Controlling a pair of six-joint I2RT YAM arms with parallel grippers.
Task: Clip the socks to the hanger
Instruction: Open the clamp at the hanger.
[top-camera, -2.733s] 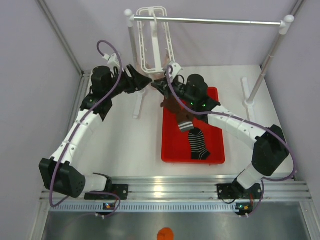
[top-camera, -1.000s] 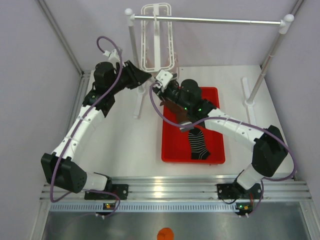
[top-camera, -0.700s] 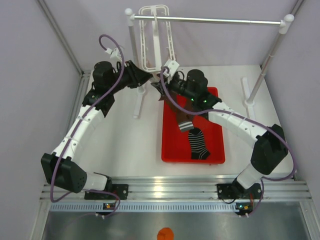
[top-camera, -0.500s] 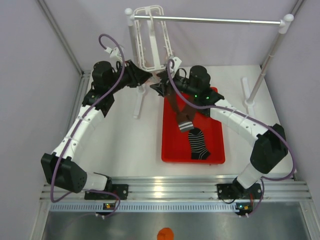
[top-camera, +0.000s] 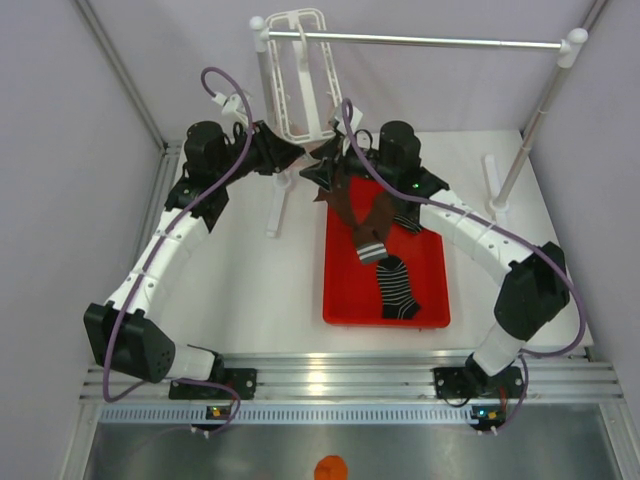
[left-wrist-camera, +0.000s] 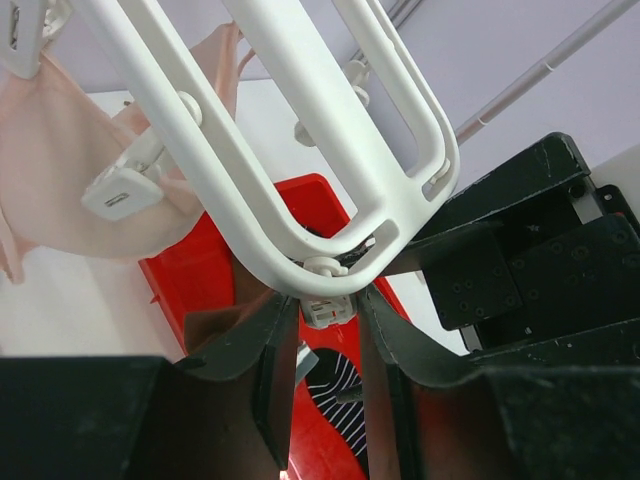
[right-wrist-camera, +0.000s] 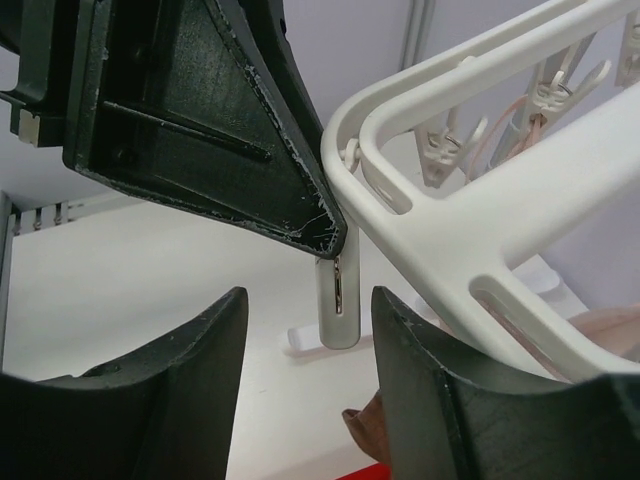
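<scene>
At the lower corner of the white clip hanger (left-wrist-camera: 320, 85), which hung from the metal crossbar (top-camera: 430, 42), the left gripper (left-wrist-camera: 322, 330) was pinched onto a small dangling peg (left-wrist-camera: 327, 308), one finger on each side of it. Just beside it the right gripper (right-wrist-camera: 310, 310) stood with its fingers well apart and nothing gripped, a sliver of the dark brown sock (top-camera: 352, 215) showing low between them. That sock lay well below the peg in the red tray (top-camera: 340, 300), its striped cuff right by a black striped sock (top-camera: 398, 288) lying there.
</scene>
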